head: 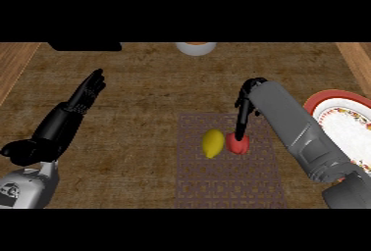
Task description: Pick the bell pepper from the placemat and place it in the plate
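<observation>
A red bell pepper (pixel 240 145) lies on the brown patterned placemat (pixel 228 184) in the middle of the counter. My right hand (pixel 246 105) hangs over it, long fingers (pixel 239 128) pointing straight down, their tips at the pepper's top. The fingers look straight, not curled round the pepper. The plate (pixel 319 101), white with a red rim and a patterned border, lies at the right edge, partly behind my right forearm. My left hand (pixel 85 95) rests open at the left, fingers up, away from the mat.
A yellow lemon (pixel 212 143) lies on the placemat just left of the pepper, almost touching it. A white bowl (pixel 196 48) shows at the far edge, and a dark object (pixel 85 46) at the far left. Wooden strips border the counter on both sides.
</observation>
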Controlling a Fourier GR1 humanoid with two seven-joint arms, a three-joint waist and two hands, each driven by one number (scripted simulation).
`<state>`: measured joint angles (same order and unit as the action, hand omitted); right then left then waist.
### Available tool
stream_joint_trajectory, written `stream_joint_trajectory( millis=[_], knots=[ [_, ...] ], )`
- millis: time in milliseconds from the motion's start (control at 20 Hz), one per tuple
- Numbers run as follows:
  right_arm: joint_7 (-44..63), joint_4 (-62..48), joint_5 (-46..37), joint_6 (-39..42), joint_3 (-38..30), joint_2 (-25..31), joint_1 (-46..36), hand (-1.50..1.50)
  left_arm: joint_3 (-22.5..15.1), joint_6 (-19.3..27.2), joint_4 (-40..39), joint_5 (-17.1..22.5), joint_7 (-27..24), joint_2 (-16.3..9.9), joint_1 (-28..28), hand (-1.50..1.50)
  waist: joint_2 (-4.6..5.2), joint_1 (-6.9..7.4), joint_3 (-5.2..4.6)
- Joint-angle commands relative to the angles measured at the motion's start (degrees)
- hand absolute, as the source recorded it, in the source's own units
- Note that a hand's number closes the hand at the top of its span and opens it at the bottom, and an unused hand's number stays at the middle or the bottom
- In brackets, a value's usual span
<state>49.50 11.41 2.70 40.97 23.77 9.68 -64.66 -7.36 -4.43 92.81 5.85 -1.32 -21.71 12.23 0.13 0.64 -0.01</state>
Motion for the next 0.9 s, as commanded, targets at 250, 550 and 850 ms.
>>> stream_joint_trajectory(
  millis=[250, 550, 850],
  knots=[
    [3.77, 0.23, -0.72, 4.06, -1.54, -2.27, 3.54, -1.5, 1.12, -1.78, -0.07, -1.88, -2.76, 0.68, -3.18, 0.0, -0.09, -0.19, -0.01],
    [3.66, 1.89, -2.23, 4.28, -0.05, -4.57, 6.85, -1.5, 3.75, -3.61, -2.16, -0.3, -3.46, 0.04, -2.76, 0.0, -0.17, -0.52, -0.03],
    [3.42, 3.95, -4.61, 2.63, 1.28, -5.7, 9.0, -1.5, 4.18, -3.15, -2.36, -1.05, -0.95, 1.02, -0.1, 0.0, -0.17, -0.89, -0.02]
  ],
)
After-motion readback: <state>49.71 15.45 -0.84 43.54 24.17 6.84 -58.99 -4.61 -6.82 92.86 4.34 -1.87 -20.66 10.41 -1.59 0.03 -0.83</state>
